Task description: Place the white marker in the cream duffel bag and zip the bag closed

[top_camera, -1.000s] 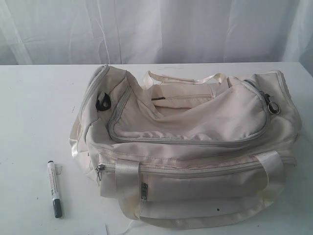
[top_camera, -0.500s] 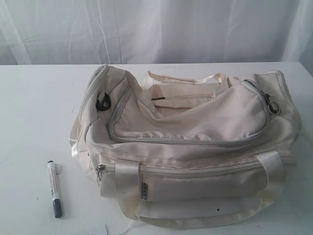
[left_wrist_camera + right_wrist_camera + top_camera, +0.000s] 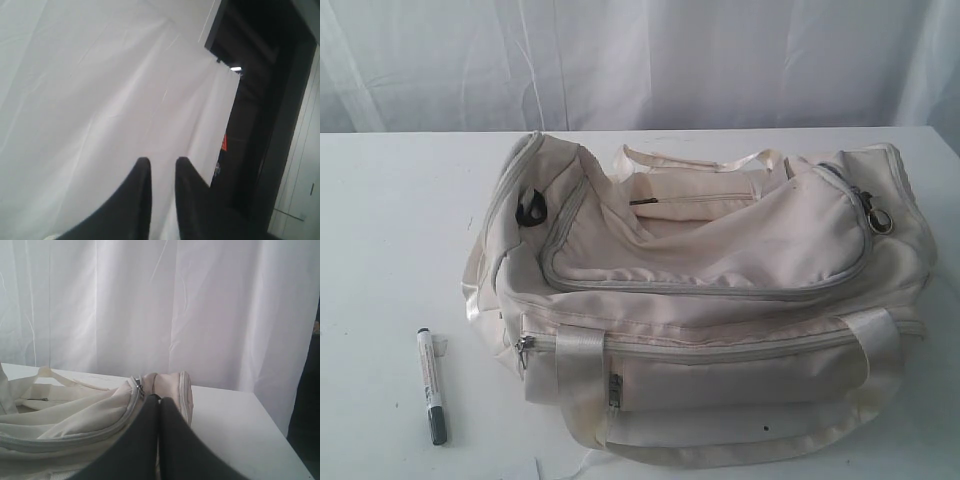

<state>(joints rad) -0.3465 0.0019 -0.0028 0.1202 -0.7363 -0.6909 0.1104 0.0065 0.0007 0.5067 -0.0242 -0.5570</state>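
Observation:
The cream duffel bag (image 3: 720,260) lies across the middle and right of the white table (image 3: 390,220). Its curved top flap sags, with a gap along the far edge. The white marker (image 3: 430,385) lies flat on the table left of the bag's front corner, dark cap toward the near edge. Neither gripper shows in the exterior view. My left gripper (image 3: 160,162) points at a white curtain, with a narrow gap between its fingers and nothing in it. My right gripper (image 3: 159,399) is shut and empty, its tips just in front of the bag's end (image 3: 170,387).
A white curtain (image 3: 640,60) hangs behind the table. The bag's shiny handles (image 3: 740,160) and a front strap loop (image 3: 720,445) lie loose. The table's right edge (image 3: 280,435) runs close past the bag's end. A dark doorway (image 3: 265,100) shows in the left wrist view.

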